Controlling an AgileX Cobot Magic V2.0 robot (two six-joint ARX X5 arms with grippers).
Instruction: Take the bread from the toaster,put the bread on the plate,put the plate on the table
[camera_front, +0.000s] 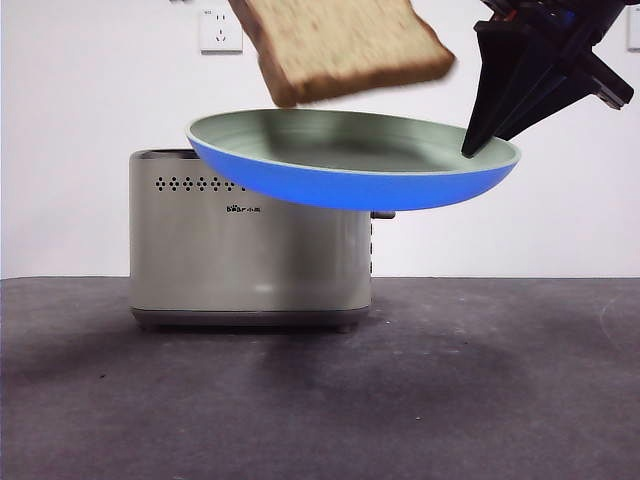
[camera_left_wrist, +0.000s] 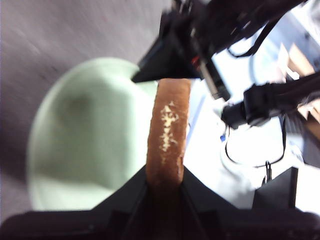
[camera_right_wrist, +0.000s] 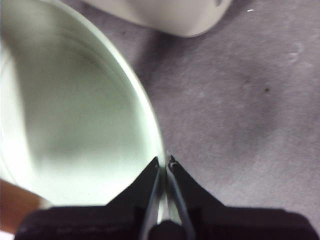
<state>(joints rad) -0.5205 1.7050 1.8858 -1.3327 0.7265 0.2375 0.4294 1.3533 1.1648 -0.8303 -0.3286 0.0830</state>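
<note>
Front view, table (camera_front: 320, 400): dark grey, bare in the foreground, with the toaster standing on it further back.
Plate (camera_front: 350, 170): pale green inside, blue underside, held in the air above and in front of the toaster, slightly tilted.
Right gripper (camera_right_wrist: 164, 165): jaws pressed together on the plate's rim; in the front view it comes from the top right corner.
Bread (camera_front: 345, 45): thick slice with brown crust, tilted, just above the plate and not touching it.
Left gripper (camera_left_wrist: 165, 177): jaws clamped on the bread's crust edge, over the plate.
Toaster (camera_front: 250, 240): silver body, row of black holes, behind the plate.
Wall: white, with a socket (camera_front: 220, 30).
</note>
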